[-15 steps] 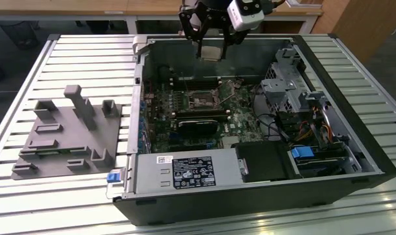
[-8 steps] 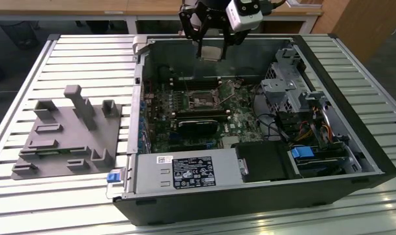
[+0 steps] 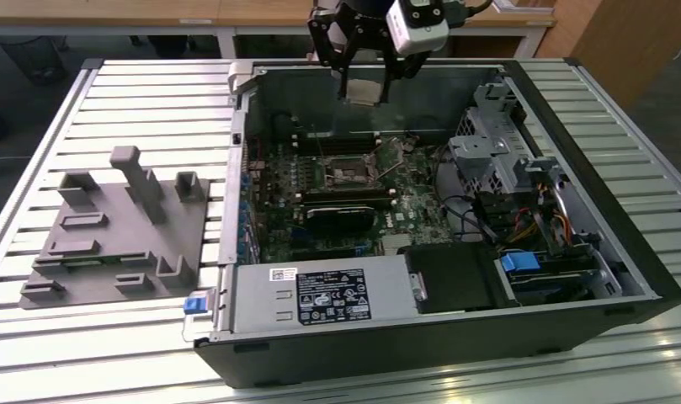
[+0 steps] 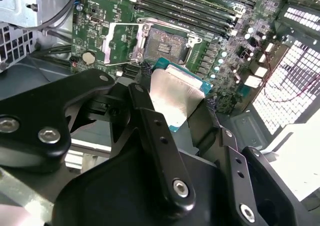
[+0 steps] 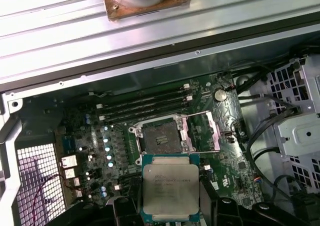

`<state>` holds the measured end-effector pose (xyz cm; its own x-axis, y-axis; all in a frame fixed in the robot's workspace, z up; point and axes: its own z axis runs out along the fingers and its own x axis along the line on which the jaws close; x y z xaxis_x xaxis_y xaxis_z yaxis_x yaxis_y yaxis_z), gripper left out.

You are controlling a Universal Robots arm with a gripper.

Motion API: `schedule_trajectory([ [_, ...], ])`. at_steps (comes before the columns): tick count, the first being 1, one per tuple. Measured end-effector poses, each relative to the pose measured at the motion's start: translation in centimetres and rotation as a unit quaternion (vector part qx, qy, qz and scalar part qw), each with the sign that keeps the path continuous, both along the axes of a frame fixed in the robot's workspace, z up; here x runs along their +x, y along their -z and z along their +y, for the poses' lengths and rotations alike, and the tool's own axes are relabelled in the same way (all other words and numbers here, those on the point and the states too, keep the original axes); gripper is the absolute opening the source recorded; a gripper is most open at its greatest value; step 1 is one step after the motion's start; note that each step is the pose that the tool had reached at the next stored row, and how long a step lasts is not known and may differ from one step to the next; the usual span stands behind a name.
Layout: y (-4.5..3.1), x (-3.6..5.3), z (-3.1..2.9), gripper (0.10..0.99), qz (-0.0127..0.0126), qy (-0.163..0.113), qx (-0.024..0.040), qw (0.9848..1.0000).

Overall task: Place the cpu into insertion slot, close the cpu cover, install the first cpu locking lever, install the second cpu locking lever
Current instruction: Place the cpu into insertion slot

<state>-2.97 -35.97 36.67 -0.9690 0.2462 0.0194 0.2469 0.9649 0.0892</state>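
On the slatted worktop (image 3: 149, 93), at the exterior view's left, sits a grey fixture (image 3: 115, 244). Further right lies the open computer case (image 3: 317, 353). Above its far wall hangs the hand (image 3: 366, 84), clamped on the edges of the cpu (image 5: 171, 188) and well clear of the bare insertion slot (image 5: 160, 137). The cpu cover (image 5: 215, 131) is flipped open beside the slot. Placing is the step in hand, and it seems to call for lowering the chip square and level into the slot.

cpu (image 5: 171, 190): dull brushed silver metal top, green board edge | cpu cover (image 5: 215, 133): bright bare metal | claw (image 4: 177, 88): matt black metal | surface (image 3: 149, 101): ribbed pale aluminium, satin sheen
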Motion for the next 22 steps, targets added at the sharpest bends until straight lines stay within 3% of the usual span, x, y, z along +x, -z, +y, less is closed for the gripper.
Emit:
schedule_trajectory([
  [22, 0.06, 0.0, 0.0, 0.541, 0.0, 0.051, 0.0, 0.9987],
])
